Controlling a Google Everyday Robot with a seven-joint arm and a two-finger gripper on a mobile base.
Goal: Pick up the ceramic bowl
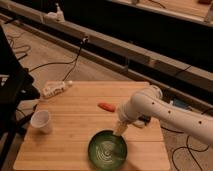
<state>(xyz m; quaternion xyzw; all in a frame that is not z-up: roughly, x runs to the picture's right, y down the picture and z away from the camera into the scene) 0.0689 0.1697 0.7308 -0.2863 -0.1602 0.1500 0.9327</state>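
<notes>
The ceramic bowl [107,149] is a wide, shallow, glossy dark green dish with pale swirl rings inside. It sits near the front edge of the wooden table [75,115], right of centre. My white arm [165,112] reaches in from the right. The gripper [120,129] hangs down at the bowl's far right rim, well above it.
A small white cup [41,121] stands at the table's left side. An orange-red carrot-like object [106,106] lies mid-table behind the bowl. A white bottle lies on the table's far left corner. Cables run over the floor behind, and a dark stand [12,95] is at left.
</notes>
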